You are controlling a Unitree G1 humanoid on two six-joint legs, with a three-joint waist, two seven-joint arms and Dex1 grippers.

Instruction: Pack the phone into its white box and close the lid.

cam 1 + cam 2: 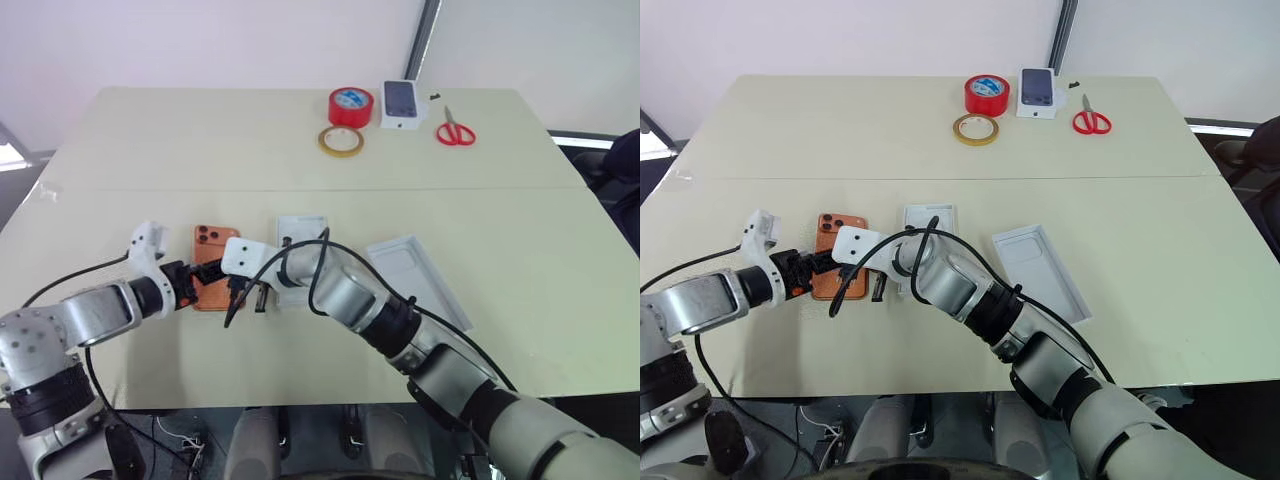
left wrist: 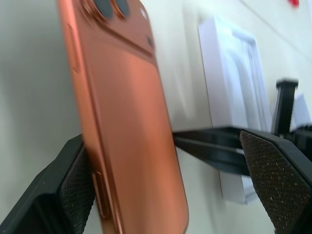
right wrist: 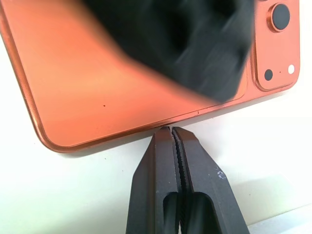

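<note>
The slim metallic-orange phone (image 1: 211, 266) lies camera-side up on the cream table (image 1: 300, 150), just left of the shallow white box (image 1: 300, 258). My left gripper (image 2: 165, 195) gapes wide astride it — nothing clamped; my right gripper (image 3: 173, 134), pinched shut and empty, noses its long edge. Risk: that closed tip shoves the phone askew, so the left fingers close crooked and drop it.

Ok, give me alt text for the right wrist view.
The right hand, fingers pressed shut, touches its tips to the long edge of the orange phone lying camera-side up on the pale table. A blurred dark shape covers part of the phone.
</note>
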